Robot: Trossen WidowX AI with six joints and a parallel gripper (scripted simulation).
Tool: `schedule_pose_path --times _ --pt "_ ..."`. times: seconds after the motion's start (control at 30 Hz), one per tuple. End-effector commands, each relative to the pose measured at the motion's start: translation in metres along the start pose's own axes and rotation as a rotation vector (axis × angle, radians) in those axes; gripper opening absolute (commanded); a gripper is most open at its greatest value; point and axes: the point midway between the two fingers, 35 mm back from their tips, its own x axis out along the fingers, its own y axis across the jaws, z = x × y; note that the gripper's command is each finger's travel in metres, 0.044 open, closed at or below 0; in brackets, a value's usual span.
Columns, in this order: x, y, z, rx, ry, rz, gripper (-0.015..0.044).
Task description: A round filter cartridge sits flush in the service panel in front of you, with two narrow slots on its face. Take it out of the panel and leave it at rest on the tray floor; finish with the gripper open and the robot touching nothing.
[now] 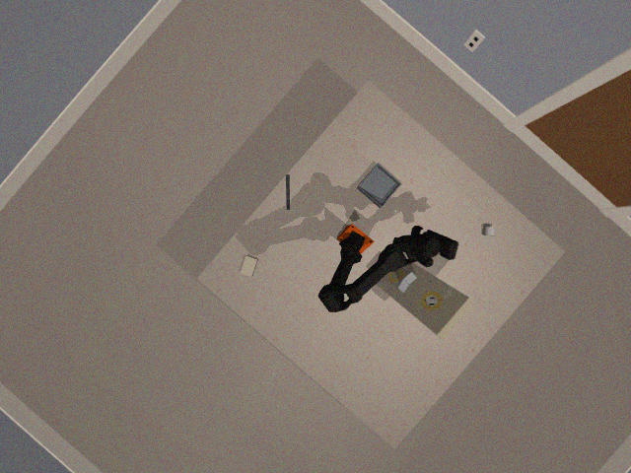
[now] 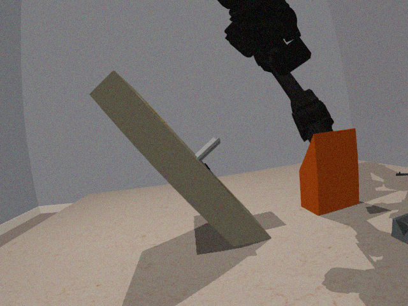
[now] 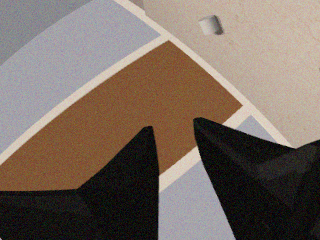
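Closest to the wrist camera, tool [image 3: 172, 127] fingers nearly closed, narrow gap, nothing pinched. Past the tips: brown floor patch [image 3: 134, 120], cream skirting, then a small white cylinder [image 3: 211, 24] on the pale floor [image 3: 280, 40].

Exterior view: tilted olive service panel [image 2: 171, 158] in front, seen from behind, with a pale grey bar [image 2: 208, 148] sticking out of its far face. Behind it an orange pedestal [image 2: 329, 171] carries the black arm [image 2: 309, 111]. The arm has a small white mark [image 2: 288, 41], unreadable. Tray [image 2: 400, 227] corner at the right edge.

Top view: filter cartridge [image 1: 431, 300], yellow-ringed, sits in the panel face. Tool [image 1: 451, 248] is beside the panel's edge, apart from the cartridge. Tray [image 1: 380, 183] lies well apart beyond the pedestal.
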Motion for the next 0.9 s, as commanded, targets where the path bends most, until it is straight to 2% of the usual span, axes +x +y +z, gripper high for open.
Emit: schedule_pose_path --times 0.0,0.23,0.3,0.87 --pt "-0.003 0.008 0.06 0.278 -0.209 0.021 0.0096" --pt "-0.034 0.006 0.174 0.802 -0.631 0.182 0.0096" --pt "-0.043 0.004 0.194 0.888 -0.707 0.229 0.0096" --pt "-0.036 0.003 0.202 0.902 -0.716 0.231 0.0096"
